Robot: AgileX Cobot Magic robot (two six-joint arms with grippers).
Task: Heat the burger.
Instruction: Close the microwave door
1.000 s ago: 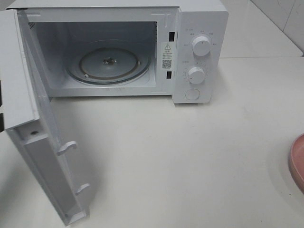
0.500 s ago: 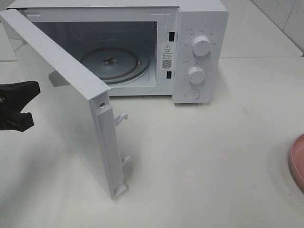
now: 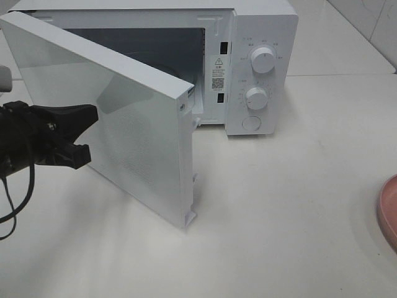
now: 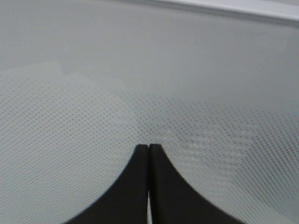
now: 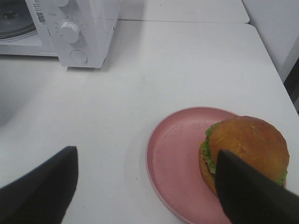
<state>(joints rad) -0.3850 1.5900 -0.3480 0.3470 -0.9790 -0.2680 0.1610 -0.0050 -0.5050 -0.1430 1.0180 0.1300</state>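
1. While the high camera shows a white microwave (image 3: 260, 68) with its door (image 3: 124, 118) swung half shut, only a pink sliver of the plate (image 3: 389, 214) shows well apart from the microwave's dial side.
2. Beside the door's outer face, the left gripper (image 3: 84, 133) has its black fingers pressed together, tips at the dotted window, as the left wrist view (image 4: 148, 148) confirms.
3. Only the right wrist view shows the burger (image 5: 245, 151), sitting on the pink plate (image 5: 177, 158), far from the microwave (image 5: 74, 32).
4. The right gripper (image 5: 145, 182) hangs spread wide above the plate, holding nothing.
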